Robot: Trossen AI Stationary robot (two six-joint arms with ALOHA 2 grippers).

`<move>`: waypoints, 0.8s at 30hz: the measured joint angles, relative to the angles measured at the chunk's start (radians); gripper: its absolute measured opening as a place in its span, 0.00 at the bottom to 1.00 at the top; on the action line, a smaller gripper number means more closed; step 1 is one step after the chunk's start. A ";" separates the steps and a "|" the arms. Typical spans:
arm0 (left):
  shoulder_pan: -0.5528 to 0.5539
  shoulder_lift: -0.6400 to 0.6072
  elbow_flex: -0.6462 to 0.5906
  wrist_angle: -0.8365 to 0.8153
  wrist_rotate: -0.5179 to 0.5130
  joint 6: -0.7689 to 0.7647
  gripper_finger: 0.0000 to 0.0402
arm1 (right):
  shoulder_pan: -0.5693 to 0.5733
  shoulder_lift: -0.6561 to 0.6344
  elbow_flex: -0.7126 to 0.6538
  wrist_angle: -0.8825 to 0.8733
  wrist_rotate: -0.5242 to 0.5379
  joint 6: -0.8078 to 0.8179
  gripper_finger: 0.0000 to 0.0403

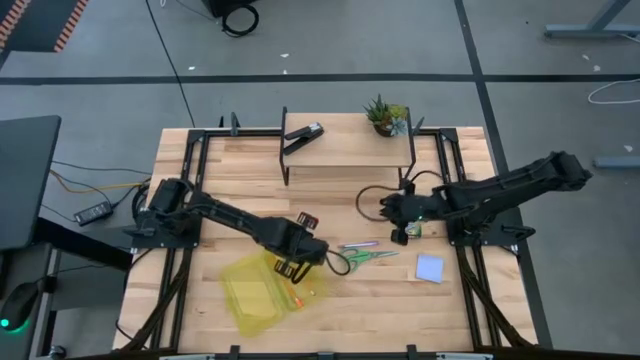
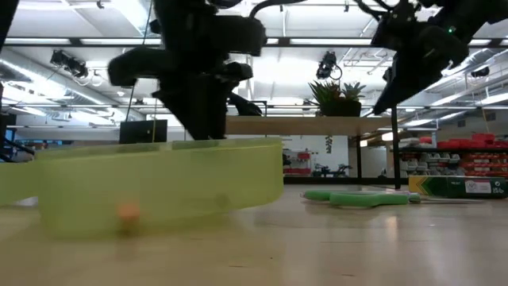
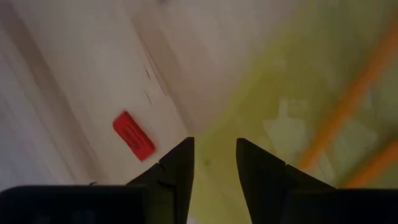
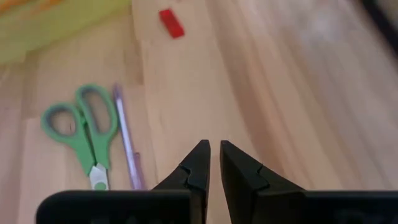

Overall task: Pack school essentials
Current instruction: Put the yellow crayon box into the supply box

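Observation:
A translucent yellow pouch (image 1: 258, 292) lies near the table's near edge with an orange pencil (image 1: 297, 300) inside it; in the low view its wall (image 2: 159, 183) stands raised. My left gripper (image 1: 300, 262) is at the pouch's far right corner. The red eraser (image 1: 308, 220), purple pen (image 1: 358, 244), green-handled scissors (image 1: 362, 258), pale blue notepad (image 1: 429, 268) and yellow-green box (image 1: 413, 230) lie flat on the wood. My right gripper (image 1: 393, 215) hovers shut and empty beside the box, with the scissors (image 4: 84, 134) and pen (image 4: 124, 137) ahead of it. My left gripper (image 3: 214, 162) comes from above, pointing down, with the pouch's rim (image 3: 217, 134) below its two fingers, which stand a little apart. The rim is raised off the table while the pouch's bottom stays on the wood.
A low wooden shelf (image 1: 350, 155) stands at the far side, carrying a black stapler (image 1: 303, 135) and a small potted plant (image 1: 385, 117). Black frame rails (image 1: 462, 270) run along both sides of the table. Bare wood lies between the eraser (image 3: 132, 135) and the shelf.

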State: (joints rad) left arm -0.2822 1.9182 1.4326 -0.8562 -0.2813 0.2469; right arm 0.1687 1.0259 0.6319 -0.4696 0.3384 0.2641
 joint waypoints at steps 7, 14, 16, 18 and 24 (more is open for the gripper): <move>0.042 0.000 0.000 0.089 0.001 0.001 0.26 | 0.045 0.140 0.000 0.043 -0.001 0.014 0.11; 0.067 0.000 0.000 0.166 0.001 -0.001 0.27 | 0.072 0.207 0.000 0.041 -0.004 0.058 0.22; 0.068 0.000 0.000 0.179 0.001 -0.001 0.29 | 0.080 0.210 0.000 0.018 -0.004 0.079 0.27; 0.068 0.000 0.000 0.190 0.000 -0.001 0.30 | 0.084 0.210 0.000 -0.013 0.002 0.115 0.32; 0.078 0.000 0.000 0.222 -0.004 -0.026 0.30 | 0.068 0.202 0.000 -0.225 0.099 0.382 0.44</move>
State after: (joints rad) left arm -0.2044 1.9179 1.4326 -0.6343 -0.2852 0.2210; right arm 0.2366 1.2282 0.6319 -0.6947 0.4371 0.6465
